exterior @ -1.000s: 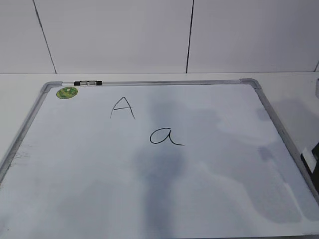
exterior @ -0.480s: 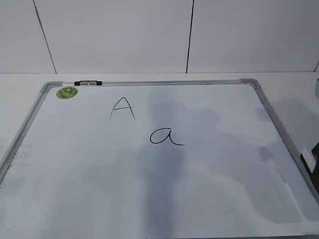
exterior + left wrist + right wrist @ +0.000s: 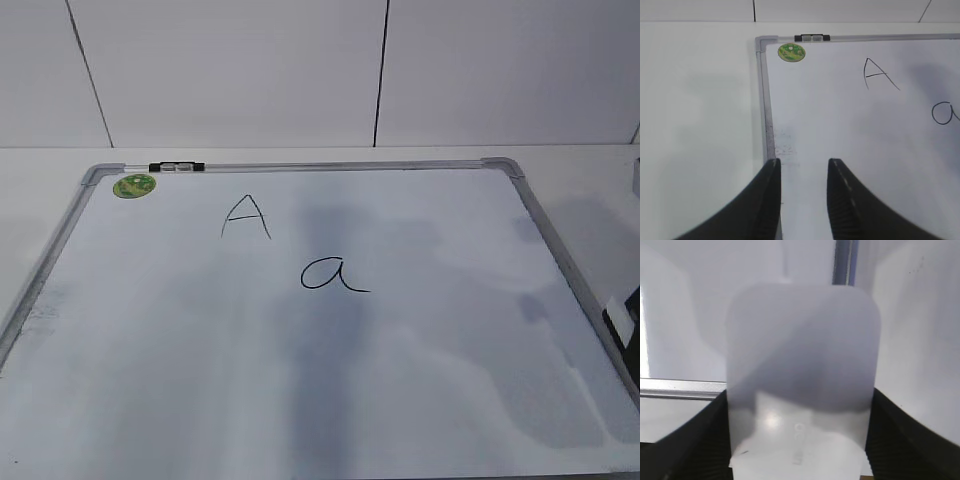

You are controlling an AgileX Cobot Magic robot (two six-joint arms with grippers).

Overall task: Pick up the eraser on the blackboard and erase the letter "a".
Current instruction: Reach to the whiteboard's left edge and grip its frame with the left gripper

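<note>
The blackboard [image 3: 340,166] lies flat on the table. The lowercase "a" [image 3: 330,274] is drawn near its middle and also shows at the right edge of the left wrist view [image 3: 945,112]. The white eraser [image 3: 802,365] sits between the jaws of my right gripper [image 3: 800,397], which is shut on it above the board's frame [image 3: 844,262]. In the exterior view only a black and white bit of this gripper and eraser [image 3: 619,318] shows at the right edge. My left gripper [image 3: 804,165] is open and empty over the board's left frame [image 3: 763,100].
A capital "A" [image 3: 245,216] is drawn up and left of the "a". A round green sticker [image 3: 134,185] and a small black-and-silver clip [image 3: 177,167] sit at the board's far left corner. A white wall stands behind the table.
Only the soft shadows on the board have shifted a little. The right gripper's visible part at the right edge has stayed where it was.
</note>
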